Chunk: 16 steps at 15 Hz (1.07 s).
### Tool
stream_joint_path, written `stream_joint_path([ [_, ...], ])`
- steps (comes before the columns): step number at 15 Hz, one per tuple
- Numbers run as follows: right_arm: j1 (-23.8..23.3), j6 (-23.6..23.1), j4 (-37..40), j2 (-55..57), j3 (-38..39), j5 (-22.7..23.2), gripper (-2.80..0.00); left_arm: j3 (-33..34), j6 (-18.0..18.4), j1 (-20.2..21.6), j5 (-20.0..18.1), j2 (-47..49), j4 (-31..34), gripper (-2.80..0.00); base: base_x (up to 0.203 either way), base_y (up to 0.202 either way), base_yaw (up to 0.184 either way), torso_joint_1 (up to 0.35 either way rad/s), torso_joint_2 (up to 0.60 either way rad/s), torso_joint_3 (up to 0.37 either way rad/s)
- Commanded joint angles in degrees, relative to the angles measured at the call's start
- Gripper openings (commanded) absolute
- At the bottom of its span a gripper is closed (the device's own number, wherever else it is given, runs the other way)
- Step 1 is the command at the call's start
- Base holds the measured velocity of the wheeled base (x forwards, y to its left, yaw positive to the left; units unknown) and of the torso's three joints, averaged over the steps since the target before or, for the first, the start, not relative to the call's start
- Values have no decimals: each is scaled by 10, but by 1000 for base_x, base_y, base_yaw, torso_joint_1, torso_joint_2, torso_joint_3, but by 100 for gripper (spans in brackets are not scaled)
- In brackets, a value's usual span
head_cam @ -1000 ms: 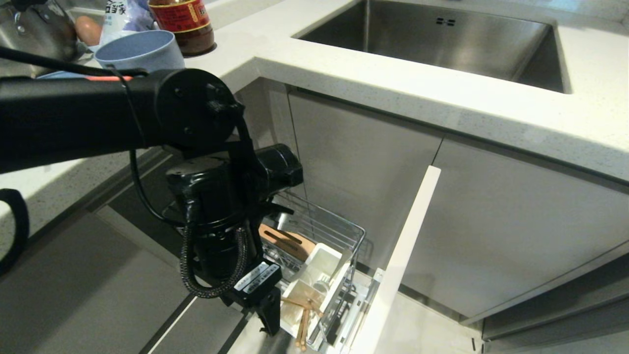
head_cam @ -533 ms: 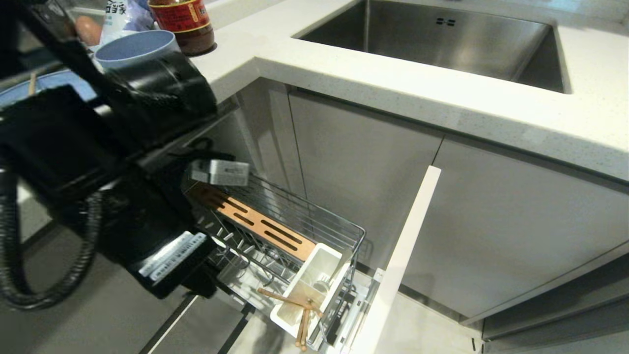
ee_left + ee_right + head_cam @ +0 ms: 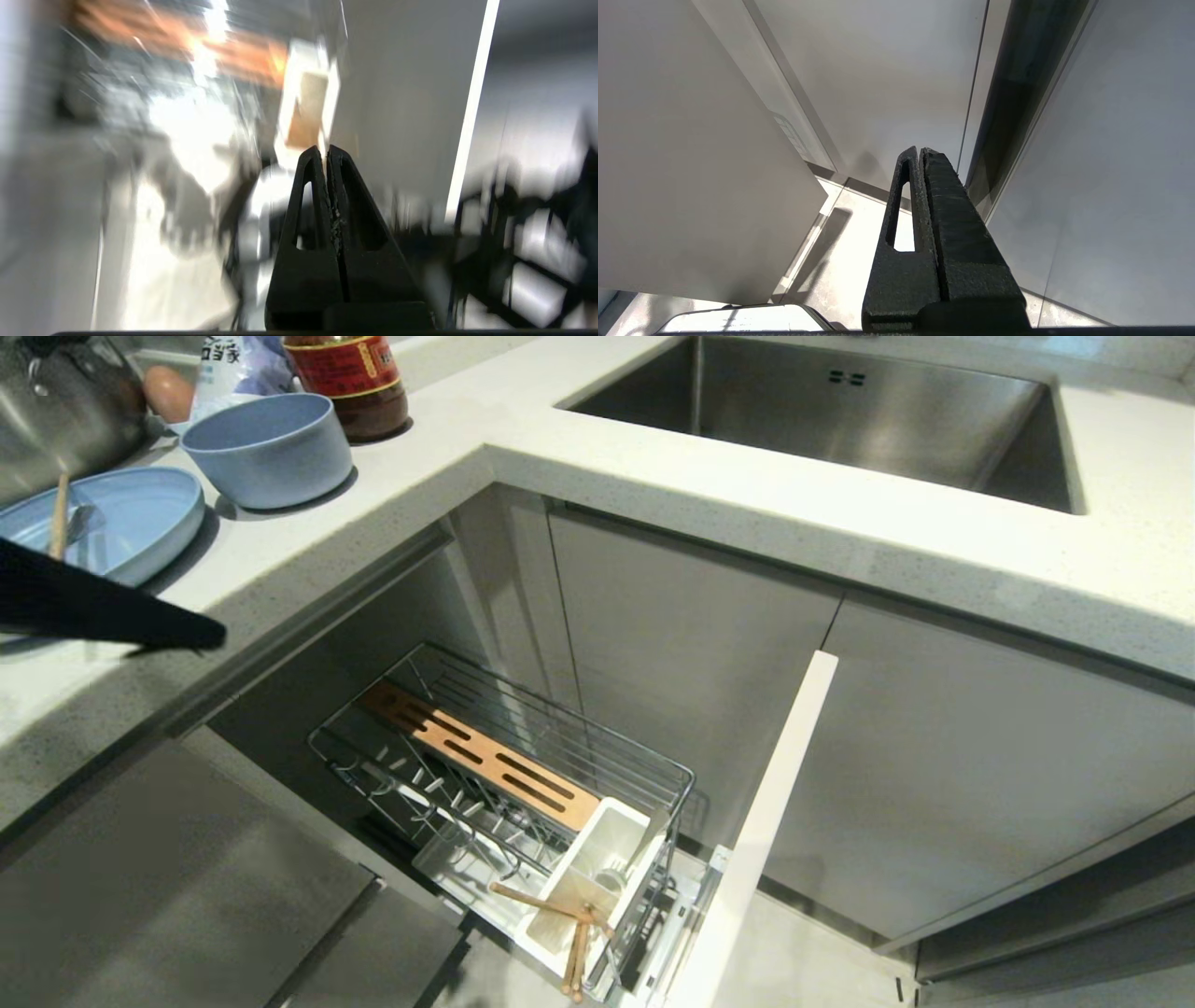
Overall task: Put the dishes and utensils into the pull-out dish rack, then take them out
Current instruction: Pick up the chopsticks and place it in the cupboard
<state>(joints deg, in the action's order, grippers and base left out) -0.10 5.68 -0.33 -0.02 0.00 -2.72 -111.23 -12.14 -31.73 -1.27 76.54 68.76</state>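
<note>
The pull-out dish rack (image 3: pixel 653 775) stands drawn out below the counter, with its wood strip (image 3: pixel 485 761) and white utensil cup (image 3: pixel 597 859). Wooden-handled utensils (image 3: pixel 571 938) lean in the cup. On the counter at the far left lie the pale blue plate (image 3: pixel 131 523), with wooden-handled cutlery (image 3: pixel 59 513) on it, and the bowl (image 3: pixel 266 448). Only a black part of my left arm (image 3: pixel 103 611) shows at the left edge. In the blurred left wrist view my left gripper (image 3: pixel 324 149) is shut and empty. My right gripper (image 3: pixel 919 150) hangs shut beside cabinet fronts.
The rack's narrow pale cabinet front (image 3: pixel 775 803) sticks out to the right of the basket. A steel sink (image 3: pixel 840 411) is set in the counter behind. A brown bottle (image 3: pixel 350 383), an egg (image 3: pixel 168 392) and a steel pot (image 3: pixel 56 401) crowd the far left corner.
My left arm has lifted off the utensil cup and swung up and to the left, almost out of the head view. The rack now shows uncovered; the wooden-handled utensils stay in the cup.
</note>
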Motion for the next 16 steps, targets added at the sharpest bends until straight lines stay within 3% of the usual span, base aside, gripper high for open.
stream_joint_path([
  [1,0,0,0,-2,0,0,-280,0,-14,77,8,-54,-55,-280,0,0,0,0,0,0],
  [3,0,0,0,-2,0,0,-280,0,-20,146,45,-64,-94,-280,0,0,0,0,0,0],
  [7,0,0,0,-2,0,0,-280,0,-22,228,221,-65,-121,-280,0,0,0,0,0,0],
  [8,0,0,0,-2,0,0,-280,0,-22,257,244,-60,-118,-110,0,0,0,0,0,0],
  [9,0,0,0,-2,0,0,-280,0,-23,284,253,-54,-117,0,0,0,0,0,0,0],
  [13,0,0,0,-2,0,0,-280,0,-35,334,258,-16,-113,0,0,0,0,0,0,0],
  [16,0,0,0,-2,0,0,-280,0,-53,336,249,13,-99,0,0,0,0,0,0,0],
])
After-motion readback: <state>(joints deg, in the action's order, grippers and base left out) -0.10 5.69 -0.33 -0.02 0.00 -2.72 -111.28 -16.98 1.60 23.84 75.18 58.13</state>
